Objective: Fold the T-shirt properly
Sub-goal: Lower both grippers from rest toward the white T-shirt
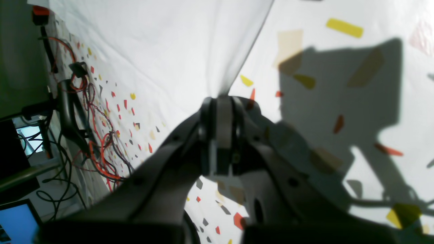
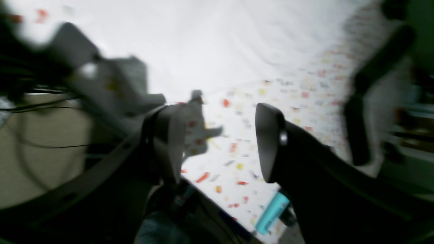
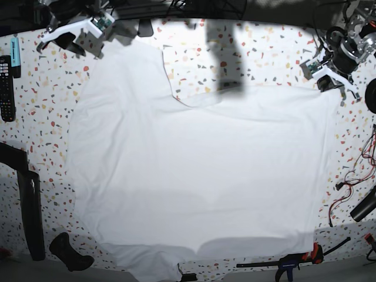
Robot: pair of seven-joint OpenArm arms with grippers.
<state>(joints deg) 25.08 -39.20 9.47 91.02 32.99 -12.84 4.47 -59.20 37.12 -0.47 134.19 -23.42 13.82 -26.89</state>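
The white T-shirt [image 3: 194, 176] lies spread wide over the speckled tabletop [image 3: 270, 56]. At the far right of the base view, my left gripper [image 3: 335, 87] sits at the shirt's corner. In the left wrist view this gripper [image 1: 222, 101] is shut on a pinch of the T-shirt [image 1: 152, 44], and the cloth rises taut from the jaws. My right gripper [image 3: 82, 40] hovers at the far left corner of the shirt. Its wrist view is blurred; the gripper [image 2: 220, 142] stands open with nothing between its fingers [image 2: 269, 142], and the T-shirt [image 2: 203, 44] lies beyond them.
A black remote [image 3: 6, 79] and a teal item [image 3: 15, 50] lie at the left edge. A black bar [image 3: 29, 211] and a black object [image 3: 70, 252] sit front left, and a clamp [image 3: 294, 261] sits at the front edge. Red and black cables [image 1: 98, 142] trail off the table's side.
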